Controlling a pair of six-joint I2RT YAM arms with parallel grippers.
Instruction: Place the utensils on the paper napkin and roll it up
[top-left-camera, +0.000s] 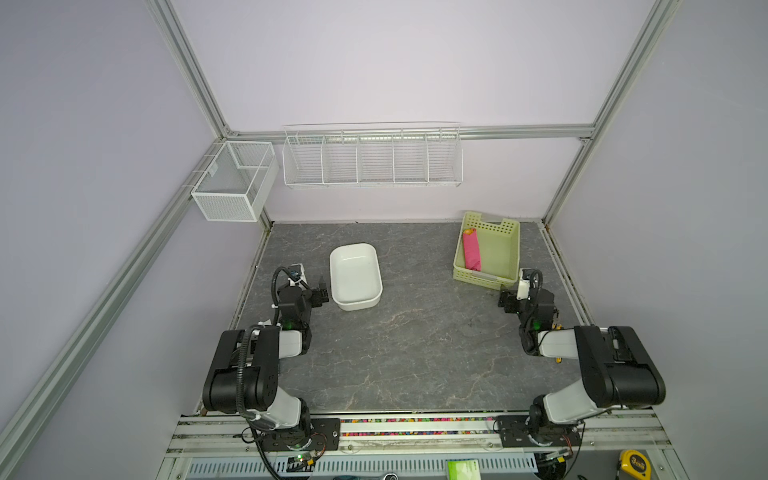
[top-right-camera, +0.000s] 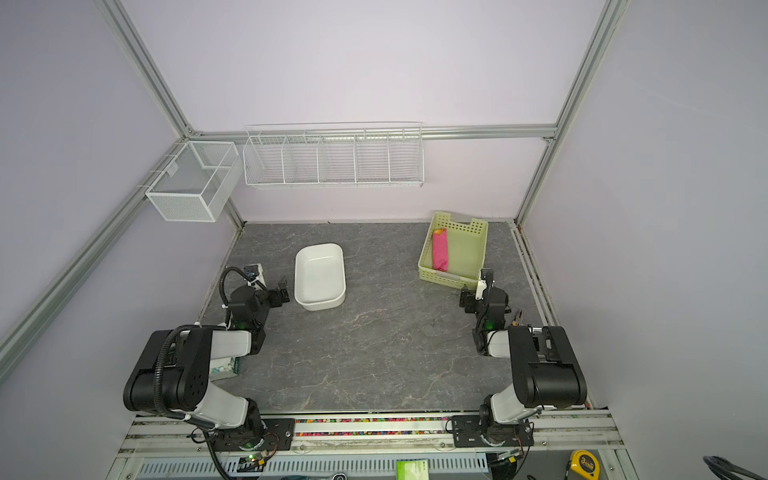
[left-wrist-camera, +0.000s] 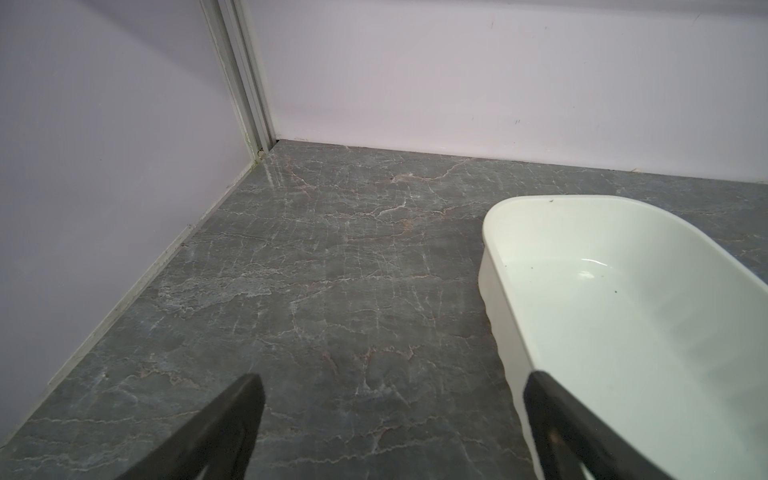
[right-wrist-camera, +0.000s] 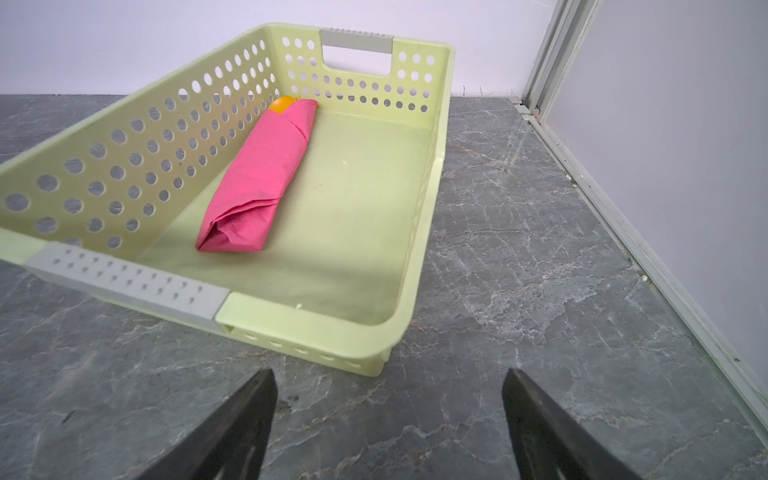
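The pink paper napkin (right-wrist-camera: 259, 178) lies rolled up along one long wall inside a pale green perforated basket (right-wrist-camera: 311, 332) at the back right, seen in both top views (top-left-camera: 471, 249) (top-right-camera: 439, 250). Only an orange tip of the utensils (right-wrist-camera: 282, 104) pokes out of the roll's far end; the rest is hidden. My right gripper (right-wrist-camera: 388, 376) stands open and empty over the grey table, just short of the basket's near corner (top-left-camera: 505, 301). My left gripper (left-wrist-camera: 392, 380) is open and empty too, beside the white tub (left-wrist-camera: 623, 299) on the left (top-left-camera: 322, 293).
The white tub (top-left-camera: 355, 276) is empty. A mesh box (top-left-camera: 235, 180) and a wire rack (top-left-camera: 372, 158) hang on the walls. A tissue box (top-right-camera: 224, 368) sits under the left arm. A yellow tape measure (top-left-camera: 633, 463) lies beyond the front rail.
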